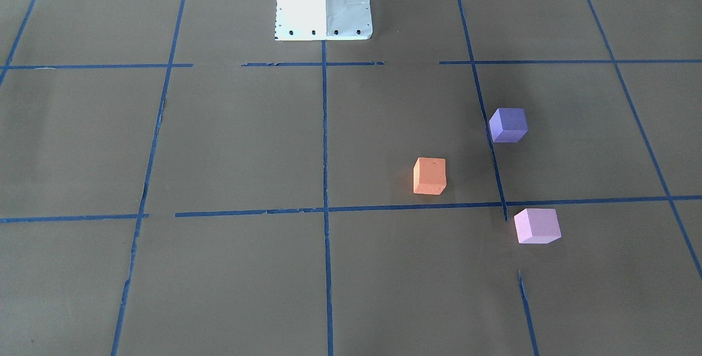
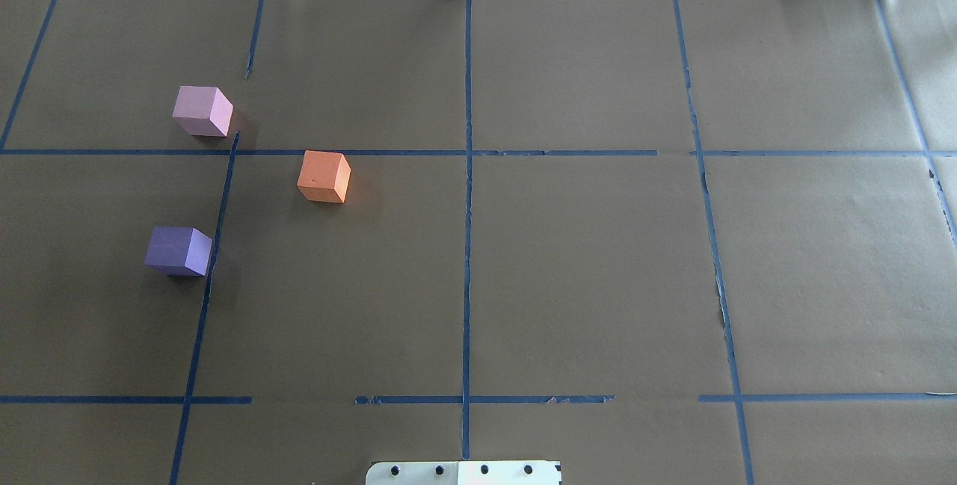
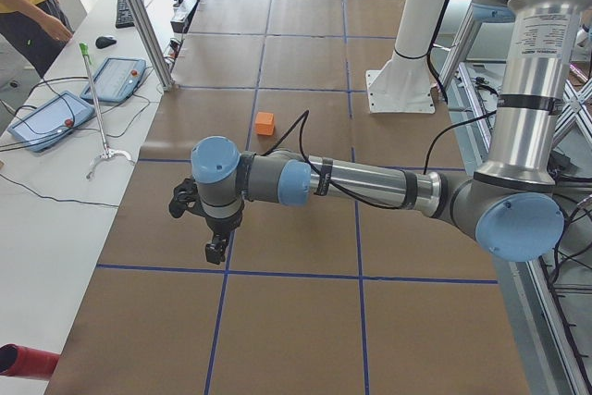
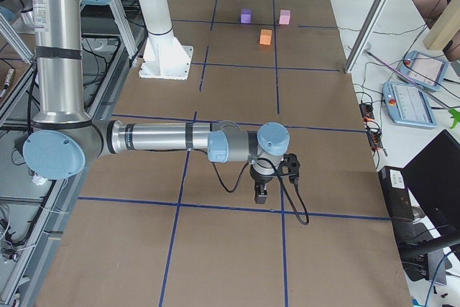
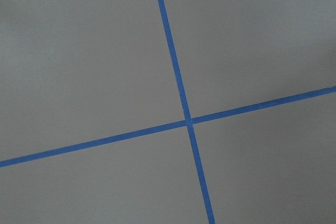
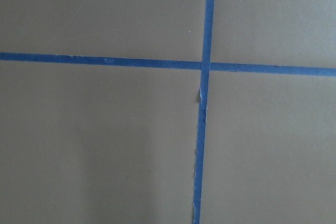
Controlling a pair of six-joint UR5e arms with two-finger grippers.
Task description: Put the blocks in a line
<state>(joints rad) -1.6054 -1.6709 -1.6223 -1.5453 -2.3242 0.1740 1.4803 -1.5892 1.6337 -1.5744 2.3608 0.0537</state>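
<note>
Now, on the left half of the table [image 2: 583,268], the pale pink block [image 2: 202,111] lies nearest the far edge, the violet-purple block [image 2: 179,251] nearer the robot's edge, and the orange block [image 2: 324,177] more toward the middle, all apart. The left gripper [image 3: 215,252] and the right gripper [image 4: 261,195] hang over opposite ends of the table; if they are spread or pressed together, I cannot tell.

Both arms are the same build: shiny silver tubes, grey joint housings, round light-blue caps [image 3: 215,158]. The left arm [image 3: 370,182] has a thin black cable [image 3: 292,124] along the forearm, plus a white printed sticker [image 3: 548,32] near the frame's upper right. The right arm [image 4: 158,136] matches it. The left claw [image 3: 215,249] and right claw [image 4: 261,193] are small and black. There's a white base plate [image 1: 323,5] at top centre with a row of dark bolts [image 1: 313,32].
</note>
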